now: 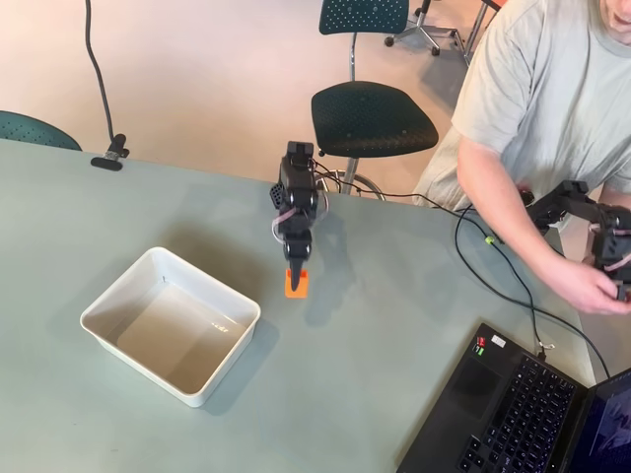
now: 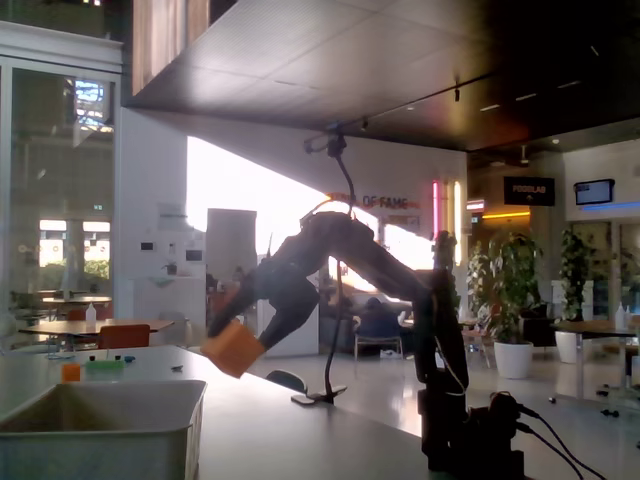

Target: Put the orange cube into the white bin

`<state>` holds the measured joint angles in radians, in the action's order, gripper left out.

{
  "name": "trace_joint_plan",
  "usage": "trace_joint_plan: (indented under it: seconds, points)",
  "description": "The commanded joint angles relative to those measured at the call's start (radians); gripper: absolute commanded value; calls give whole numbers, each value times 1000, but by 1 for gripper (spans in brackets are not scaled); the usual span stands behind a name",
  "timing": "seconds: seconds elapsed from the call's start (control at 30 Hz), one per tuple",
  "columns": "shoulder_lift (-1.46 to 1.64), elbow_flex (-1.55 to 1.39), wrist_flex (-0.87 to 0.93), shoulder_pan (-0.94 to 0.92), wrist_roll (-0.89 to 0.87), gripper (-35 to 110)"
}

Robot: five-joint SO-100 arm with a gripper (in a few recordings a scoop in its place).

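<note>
The orange cube [image 1: 296, 285] is pinched in my black gripper [image 1: 295, 276], which is shut on it. In the fixed view the orange cube [image 2: 237, 349] hangs tilted above the table in the gripper [image 2: 226, 337], a little above and to the right of the white bin's rim. The white bin [image 1: 103, 297] stands on the table left of the cube in the overhead view, with nothing in it. In the fixed view the white bin [image 2: 100, 432] fills the lower left corner.
A laptop [image 1: 513, 414] sits at the table's lower right, with cables [image 1: 493, 266] running to the arm's base. A person [image 1: 552, 108] leans over the right edge. A clamp [image 1: 108, 156] grips the far table edge; a black chair [image 1: 373, 116] stands behind.
</note>
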<state>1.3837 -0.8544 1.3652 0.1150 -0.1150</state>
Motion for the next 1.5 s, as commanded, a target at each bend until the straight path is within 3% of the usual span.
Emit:
trace_joint_plan:
  seconds: [0.0,0.27,0.7,0.93,1.23,1.47]
  points:
    - [37,132,-15,-83,34,26]
    - [-186,325,-195,-276,72,26]
    - [-468,330,-670,-385,57,27]
    - [-476,324,-589,-390,54,28]
    - [-477,324,-514,-388,54,54]
    - [-290,336,-351,-390,54,56]
